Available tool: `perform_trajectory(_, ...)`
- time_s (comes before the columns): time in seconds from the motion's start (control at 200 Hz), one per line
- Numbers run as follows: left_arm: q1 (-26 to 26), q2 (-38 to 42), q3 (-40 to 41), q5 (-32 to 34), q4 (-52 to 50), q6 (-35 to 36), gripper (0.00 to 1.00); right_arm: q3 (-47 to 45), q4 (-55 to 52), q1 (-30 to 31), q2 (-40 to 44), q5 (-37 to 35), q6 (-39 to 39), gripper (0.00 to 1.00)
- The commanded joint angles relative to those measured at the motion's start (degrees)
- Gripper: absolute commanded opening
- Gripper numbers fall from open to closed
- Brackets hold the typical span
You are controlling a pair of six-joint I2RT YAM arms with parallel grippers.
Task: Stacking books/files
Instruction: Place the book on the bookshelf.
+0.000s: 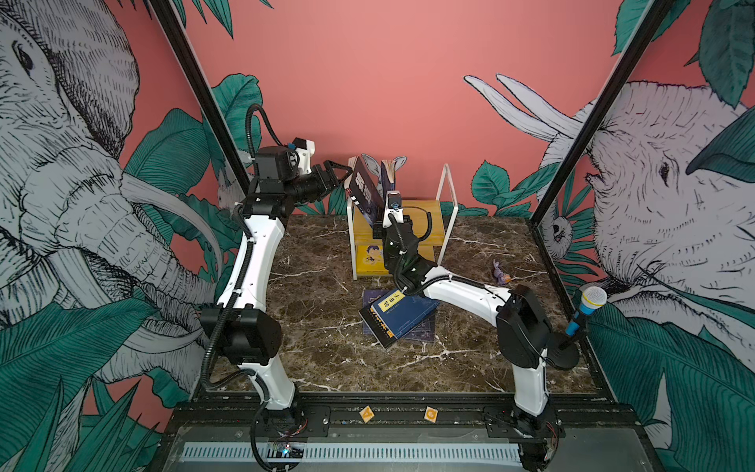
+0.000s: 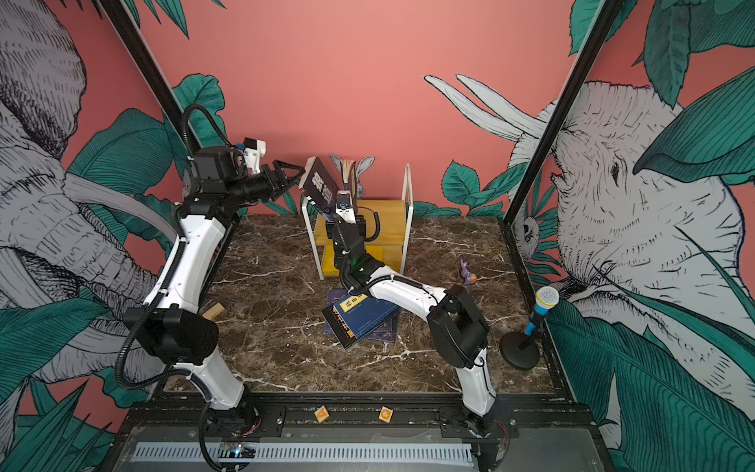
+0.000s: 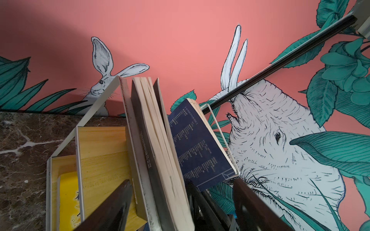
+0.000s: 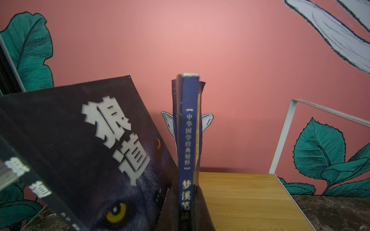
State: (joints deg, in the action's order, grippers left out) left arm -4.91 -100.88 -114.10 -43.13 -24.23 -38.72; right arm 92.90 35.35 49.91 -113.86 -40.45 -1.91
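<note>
Left gripper (image 1: 345,175) is at the top edge of the black wolf-cover book (image 1: 365,192). In the left wrist view its fingers (image 3: 114,208) stand wide apart with the book's page edge between them. There is a clear gap on one side, so the claw is released and not pinching.

The black book stands on the top board of the white-framed yellow shelf rack (image 1: 445,204). It tilts toward the rack's left upright, with large white characters and a yellow eye on the cover (image 4: 90,150).

Right gripper (image 3: 200,195) is clenched on the lower part of the navy book (image 1: 388,175). This book stands upright on the same board, just beside the black one, spine toward the right wrist camera (image 4: 188,140). The fingers themselves are mostly hidden.

A yellow book (image 1: 369,257) sits in the rack's lower level.

On the marble table (image 1: 318,327), in front of the rack, a navy book with a yellow label strip (image 1: 392,316) lies flat. It is skewed on top of a darker purple-navy book (image 1: 425,333), and both are well apart from either claw.

A toy microphone on a stand (image 1: 588,304) is at the table's right edge, and a small purple figure (image 1: 500,274) is near it.
</note>
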Motion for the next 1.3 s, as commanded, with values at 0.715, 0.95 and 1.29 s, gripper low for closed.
perform_trajectory(0.715,-0.44,-0.39,1.49,-1.60,2.78,-1.62,0.74,-6.74,8.72,-0.16,0.57,4.28,-3.10,0.30)
perform_trajectory(0.95,-0.41,-0.40,1.60,-1.70,2.95,-1.77,0.75,-5.38,6.95,-0.34,-0.11,6.12,-2.57,0.30)
perform_trajectory(1.29,-0.52,-0.37,1.67,-1.66,2.82,-1.51,0.76,-6.67,5.89,-0.43,2.29,10.24,-1.95,0.43)
